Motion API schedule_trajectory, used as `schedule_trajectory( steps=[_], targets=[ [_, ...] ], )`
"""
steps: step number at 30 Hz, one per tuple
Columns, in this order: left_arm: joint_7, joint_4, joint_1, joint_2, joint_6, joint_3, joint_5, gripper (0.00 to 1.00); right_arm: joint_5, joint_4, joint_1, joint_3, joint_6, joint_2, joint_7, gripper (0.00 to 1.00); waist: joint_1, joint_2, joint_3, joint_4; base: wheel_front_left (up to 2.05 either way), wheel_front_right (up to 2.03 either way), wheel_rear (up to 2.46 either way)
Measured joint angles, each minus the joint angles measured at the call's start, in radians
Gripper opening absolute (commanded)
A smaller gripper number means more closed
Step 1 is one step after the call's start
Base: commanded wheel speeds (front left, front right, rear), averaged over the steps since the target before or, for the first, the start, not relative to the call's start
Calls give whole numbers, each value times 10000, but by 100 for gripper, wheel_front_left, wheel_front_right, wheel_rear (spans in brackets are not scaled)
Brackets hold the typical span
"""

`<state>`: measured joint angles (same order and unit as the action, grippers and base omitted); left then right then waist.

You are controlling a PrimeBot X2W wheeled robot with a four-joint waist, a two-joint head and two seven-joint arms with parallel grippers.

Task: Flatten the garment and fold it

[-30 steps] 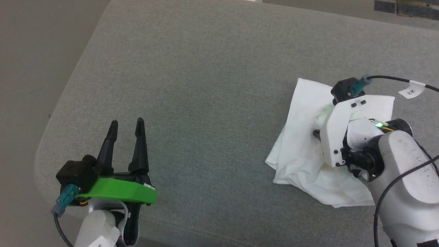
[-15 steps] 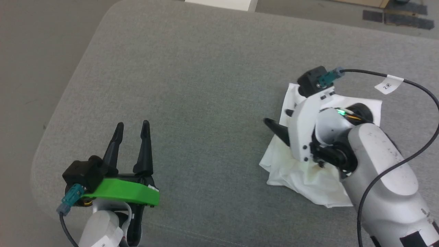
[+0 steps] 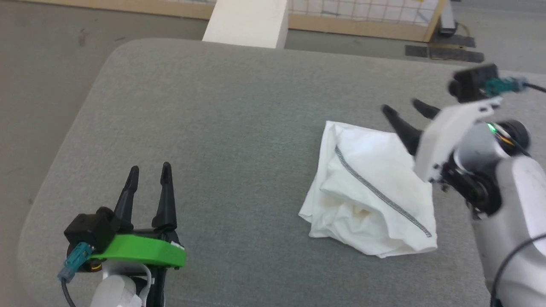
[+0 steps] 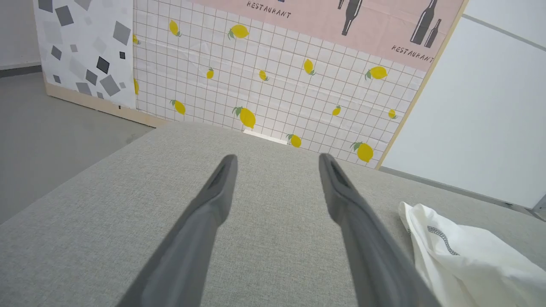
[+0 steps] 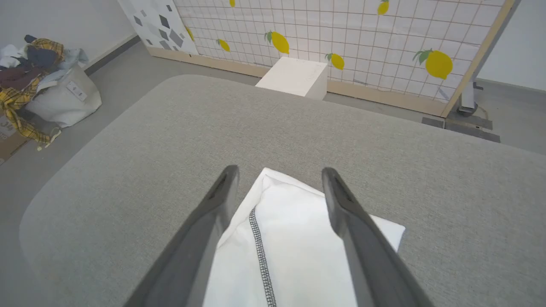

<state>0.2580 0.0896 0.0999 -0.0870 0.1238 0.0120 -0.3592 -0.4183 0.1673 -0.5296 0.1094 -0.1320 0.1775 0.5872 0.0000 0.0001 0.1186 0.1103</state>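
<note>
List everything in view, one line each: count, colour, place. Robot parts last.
garment: one, white with a dark zigzag stitch line, bunched on the cushion's right.
cushion: one, grey, bearing the garment.
box: one, white, on the floor past the cushion's far edge.
panel: one, white grid with yellow lemons, behind the box.
laundry bag: one, white, heaped with clothes, on the floor.
left gripper: one, dark fingers, open, over bare cushion.
right gripper: one, dark fingers, open, above the garment.

Staged test room: printed lemon-tile backdrop panel (image 5: 341,34), grey padded table (image 5: 213,119), bag of clothes (image 5: 55,91).
</note>
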Motion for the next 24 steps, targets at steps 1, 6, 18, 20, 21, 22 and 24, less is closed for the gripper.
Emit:
schedule_trajectory(
  steps=[1,6,18,20,21,22,24],
  targets=[
    [0,-29,-24,0,0,-13,4,100,236,-56,229,-259,0,4,111,100,0,0,-38,-69,0,0,0],
    [0,-157,-51,8,0,-44,44,100,1595,-190,1282,-1200,0,-42,1020,100,0,0,-59,-280,0,0,0],
    [2,-130,38,115,0,221,-4,100,3231,568,2053,-1983,0,-704,2326,100,0,0,718,176,0,0,0],
    [0,-102,84,130,0,270,-19,100,3277,786,2050,-2033,0,-723,2353,100,0,0,838,288,0,0,0],
    [2,-88,107,136,0,291,-21,100,3323,869,2043,-2048,0,-734,2351,100,0,0,887,344,0,0,0],
    [0,-79,122,140,0,313,-29,100,3350,928,2025,-2050,0,-725,2337,100,0,0,925,388,0,0,0],
    [0,-35,173,140,0,355,-36,100,3388,1068,1982,-2077,0,-708,2299,100,0,0,1005,498,0,0,0]
  ],
)
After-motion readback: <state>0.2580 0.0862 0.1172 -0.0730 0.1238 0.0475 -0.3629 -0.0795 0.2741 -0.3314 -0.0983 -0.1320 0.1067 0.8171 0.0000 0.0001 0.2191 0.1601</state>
